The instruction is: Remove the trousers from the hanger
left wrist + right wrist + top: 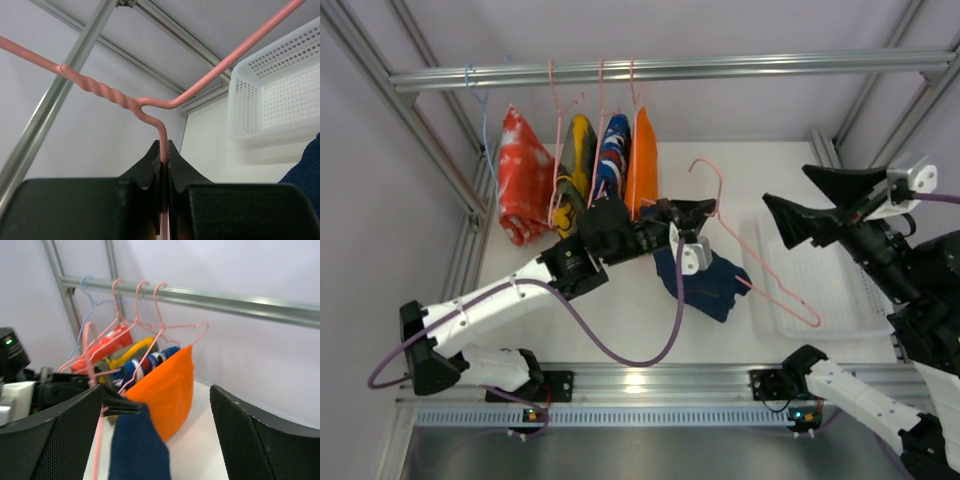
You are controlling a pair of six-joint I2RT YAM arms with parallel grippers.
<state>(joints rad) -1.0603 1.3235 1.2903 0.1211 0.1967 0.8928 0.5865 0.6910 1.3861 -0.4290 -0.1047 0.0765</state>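
Two grippers share the job: the left gripper (163, 147) clamps the hanger (110, 94) by its neck to steady it, the trousers (715, 285) drooping from it near the basket (860, 295), while the right gripper (785, 183) waits spread wide, empty.

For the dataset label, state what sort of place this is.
Probably a lab test cell mocked up as a wardrobe, not a home: an aluminium-profile rail carries hung garments, plain white panels wall it in, and a white perforated basket sits on the table.
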